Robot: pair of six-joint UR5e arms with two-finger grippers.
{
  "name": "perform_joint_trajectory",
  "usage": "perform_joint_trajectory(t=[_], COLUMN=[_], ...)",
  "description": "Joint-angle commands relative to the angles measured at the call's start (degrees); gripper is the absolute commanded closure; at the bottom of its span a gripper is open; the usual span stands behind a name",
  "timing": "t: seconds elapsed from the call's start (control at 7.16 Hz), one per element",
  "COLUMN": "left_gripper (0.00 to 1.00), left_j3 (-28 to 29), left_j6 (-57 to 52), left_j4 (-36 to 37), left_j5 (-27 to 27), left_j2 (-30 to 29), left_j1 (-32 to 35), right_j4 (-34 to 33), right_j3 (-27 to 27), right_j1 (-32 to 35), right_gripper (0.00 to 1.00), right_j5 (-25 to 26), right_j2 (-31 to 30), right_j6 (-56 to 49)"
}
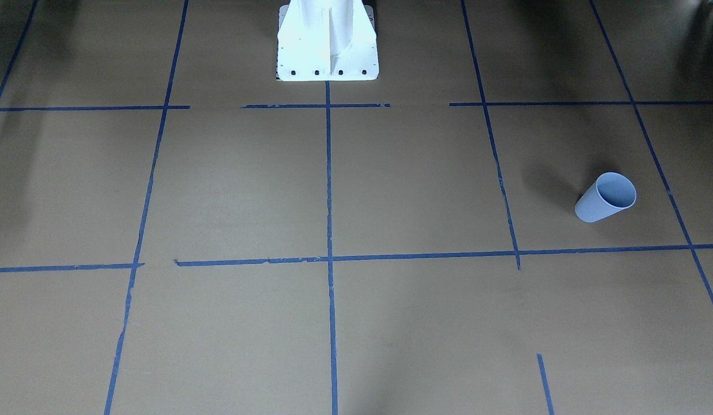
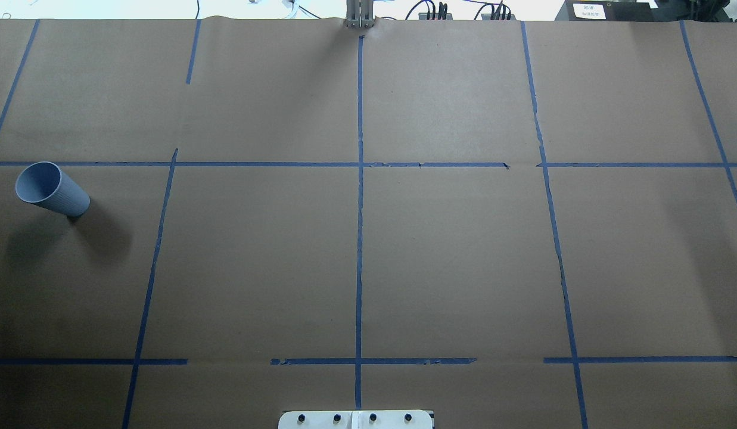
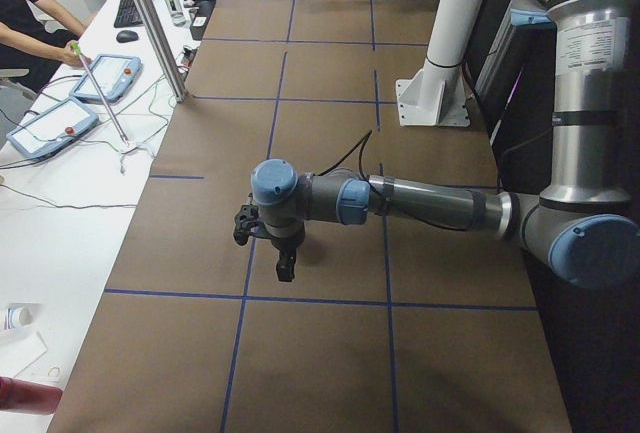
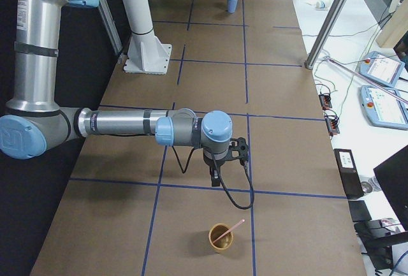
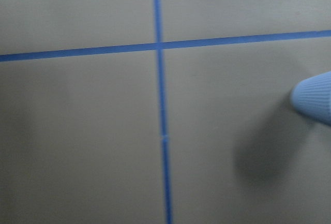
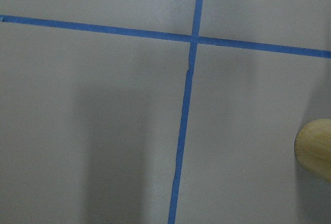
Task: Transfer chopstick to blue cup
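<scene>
The blue cup (image 2: 51,189) stands upright on the brown table near its left end; it also shows in the front view (image 1: 605,197), far off in the right side view (image 4: 233,3), and at the edge of the left wrist view (image 5: 315,97). One pale pink chopstick (image 4: 231,229) leans in a tan cup (image 4: 221,238) at the table's right end. My left gripper (image 3: 266,247) hangs over the table in the left side view; my right gripper (image 4: 225,164) hangs a little short of the tan cup. Both are open.
Blue tape lines divide the table into squares. The white robot base (image 1: 327,40) stands at the table's robot-side edge. The tan cup's side shows in the right wrist view (image 6: 314,150). A metal post (image 4: 325,24), a person and tablets (image 3: 100,78) are on the operators' side.
</scene>
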State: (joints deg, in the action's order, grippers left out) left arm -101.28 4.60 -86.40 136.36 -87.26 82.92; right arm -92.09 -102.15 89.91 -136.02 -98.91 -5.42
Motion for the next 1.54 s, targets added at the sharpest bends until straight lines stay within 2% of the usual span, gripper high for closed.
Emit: perform_joint_trajectory(t=[0.0, 0.14, 0.56, 0.84, 0.98, 1.12, 1.26, 1.4], left_gripper=[0.0, 0.0, 0.0, 0.02, 0.46, 0.94, 1.0, 1.0], left_j3=[1.1, 1.5, 10.7, 14.6, 14.9, 14.7, 14.0, 11.7], left_j6=[11.8, 15.5, 22.1, 22.4, 22.5, 22.6, 23.6, 27.2], left_j4=[0.0, -0.2, -12.3, -15.3, -15.3, -15.4, -15.5, -15.4], left_j5=[0.3, 0.1, 0.0, 0.0, 0.0, 0.1, 0.1, 0.3], left_j2=[-6.2, -7.2, -9.6, -10.9, -11.0, -11.2, -11.3, -12.5], left_j1=[-7.3, -10.1, -14.8, -15.9, -16.7, -16.7, -16.7, -16.7], right_j4=[0.1, 0.0, 0.0, 0.0, 0.0, 0.0, 0.0, 0.0], right_j3=[-0.1, -0.1, 0.0, 0.2, 0.1, 0.1, 0.0, 0.0], right_j1=[0.0, 0.0, 0.0, 0.0, 0.0, 0.0, -0.1, -0.1], right_gripper=[0.0, 0.0, 0.0, 0.0, 0.0, 0.0, 0.0, 0.0], right_j5=[0.0, -0.1, -0.1, -0.1, -0.2, -0.5, -0.5, -0.6], right_j2=[0.0, 0.0, 0.0, 0.0, 0.0, 0.0, 0.0, 0.0], right_j6=[0.0, 0.0, 0.1, 0.1, 0.2, 0.2, 0.2, 0.3])
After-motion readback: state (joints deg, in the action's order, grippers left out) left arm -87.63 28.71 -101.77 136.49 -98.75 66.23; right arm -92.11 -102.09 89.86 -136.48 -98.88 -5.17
